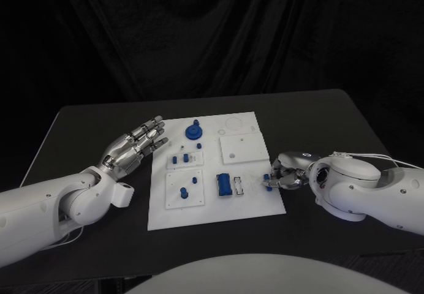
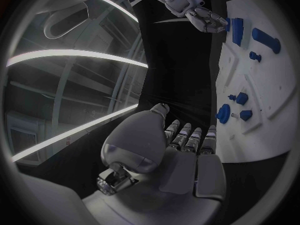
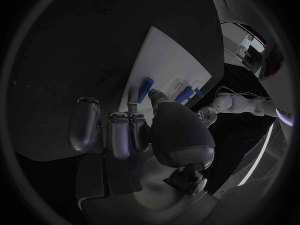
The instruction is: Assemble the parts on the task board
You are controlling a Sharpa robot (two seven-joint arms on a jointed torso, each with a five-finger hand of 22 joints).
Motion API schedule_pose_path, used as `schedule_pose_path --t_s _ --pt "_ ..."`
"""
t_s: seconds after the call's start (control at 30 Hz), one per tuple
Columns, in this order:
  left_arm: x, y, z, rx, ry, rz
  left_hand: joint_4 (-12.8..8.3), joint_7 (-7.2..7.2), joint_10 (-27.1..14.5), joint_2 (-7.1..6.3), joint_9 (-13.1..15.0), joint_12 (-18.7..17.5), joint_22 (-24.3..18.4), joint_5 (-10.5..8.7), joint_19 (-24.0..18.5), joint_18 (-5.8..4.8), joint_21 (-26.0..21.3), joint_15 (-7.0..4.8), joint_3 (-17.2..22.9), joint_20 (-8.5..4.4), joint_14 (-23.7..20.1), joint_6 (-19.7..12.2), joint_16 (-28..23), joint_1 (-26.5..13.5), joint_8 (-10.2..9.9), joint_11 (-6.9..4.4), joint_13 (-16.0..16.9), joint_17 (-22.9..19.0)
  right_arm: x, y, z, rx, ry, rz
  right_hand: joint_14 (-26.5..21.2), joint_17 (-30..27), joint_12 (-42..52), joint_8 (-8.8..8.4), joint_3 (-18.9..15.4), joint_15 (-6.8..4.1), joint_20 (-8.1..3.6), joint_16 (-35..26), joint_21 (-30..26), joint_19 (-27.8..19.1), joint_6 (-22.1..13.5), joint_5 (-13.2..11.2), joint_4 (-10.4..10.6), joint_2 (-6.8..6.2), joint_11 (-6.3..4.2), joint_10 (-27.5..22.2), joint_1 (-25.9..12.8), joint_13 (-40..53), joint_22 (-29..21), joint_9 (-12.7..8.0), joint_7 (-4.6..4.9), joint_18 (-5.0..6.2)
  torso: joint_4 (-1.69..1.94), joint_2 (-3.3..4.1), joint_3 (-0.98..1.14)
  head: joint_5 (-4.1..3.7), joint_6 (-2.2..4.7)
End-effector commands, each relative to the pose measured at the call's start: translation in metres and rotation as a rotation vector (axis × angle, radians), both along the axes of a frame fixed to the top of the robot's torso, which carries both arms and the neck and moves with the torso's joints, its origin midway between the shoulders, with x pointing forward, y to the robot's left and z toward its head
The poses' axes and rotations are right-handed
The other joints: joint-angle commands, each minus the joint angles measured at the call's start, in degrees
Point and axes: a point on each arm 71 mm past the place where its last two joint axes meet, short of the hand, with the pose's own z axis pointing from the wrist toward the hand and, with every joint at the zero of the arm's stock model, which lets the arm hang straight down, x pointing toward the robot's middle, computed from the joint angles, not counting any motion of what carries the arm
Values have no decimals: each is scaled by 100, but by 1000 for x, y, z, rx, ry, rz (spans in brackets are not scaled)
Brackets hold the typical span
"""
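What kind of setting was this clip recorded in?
Likely a robotics lab test bench: a black table against a dark curtain backdrop, a white task board with small blue parts, and nothing household.

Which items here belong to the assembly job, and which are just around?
Job:
- task board
- blue parts on it, e.g. round knob, block
- small blue piece at the right hand
- left hand, fingers apart, holding nothing

Just around:
- black table

I am in a lab: black curtains [image 1: 212,43] hang behind my black table [image 1: 318,116], upper frame.
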Motion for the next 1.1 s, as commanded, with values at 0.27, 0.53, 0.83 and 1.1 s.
schedule_pose_path --t_s 0.27,0.53,0.83,1.1 --pt "-1 -2 2 -33 -21 -15 -14 27 9 -40 7 25 7 38 -6 57 28 13 48 43 18 16 -5 -22 14 46 3 6 0 9 -8 -5 13 24 601 1509 31 -391 236 107 99 14 -49 8 46 261 -109 -54 117 599 238 1506 971 -421 88 3 1 3 0 38 -1" --pt "-1 -4 1 -33 -15 -20 -15 27 6 -40 6 21 6 39 -7 57 28 14 50 43 17 12 -6 -22 13 47 2 6 2 18 -10 -4 16 42 601 1509 31 -712 469 162 147 14 -85 -8 27 757 -270 -103 185 599 376 1506 961 -783 166 10 -2 3 4 57 -1" --pt "-2 -5 0 -33 -10 -26 -21 27 5 -40 6 21 6 43 -6 57 28 16 59 44 20 14 -5 -21 13 49 1 7 3 21 -15 -52 63 59 601 1509 31 -901 920 222 201 14 -160 -39 -21 870 -707 -258 256 599 607 1506 940 -1027 250 24 13 2 -1 46 -1" --pt "-3 -6 -2 -35 -1 -34 -26 25 3 -40 6 19 7 46 -5 57 29 20 68 46 24 13 -3 -20 13 51 0 8 3 25 -19 -113 61 95 601 1509 31 -806 1095 289 259 14 -243 -71 -321 780 -908 -400 332 599 531 1506 916 -970 336 39 -4 -5 -2 84 -1"
